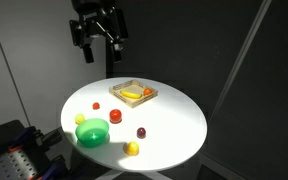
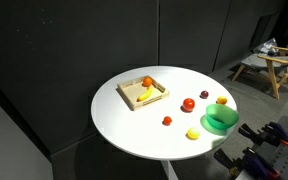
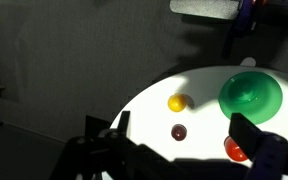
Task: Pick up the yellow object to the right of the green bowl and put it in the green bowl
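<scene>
The yellow object [image 1: 132,148] is a small rounded lump near the table's front edge, beside the green bowl [image 1: 92,133]. Both show in both exterior views, the yellow object [image 2: 193,133] close to the green bowl [image 2: 220,120]. In the wrist view the yellow object [image 3: 177,102] lies left of the green bowl [image 3: 250,95]. My gripper [image 1: 96,35] hangs high above the front of the table, open and empty. Its two dark fingers [image 3: 184,148] frame the lower part of the wrist view. It is out of view in one exterior view.
A square wooden tray [image 1: 134,93] with fruit pieces stands at the back of the round white table [image 1: 174,115]. Loose on the table are a paler yellow-green ball [image 1: 80,119], a red piece [image 1: 115,117], a dark purple piece [image 1: 141,131] and a small orange-red piece [image 1: 96,105].
</scene>
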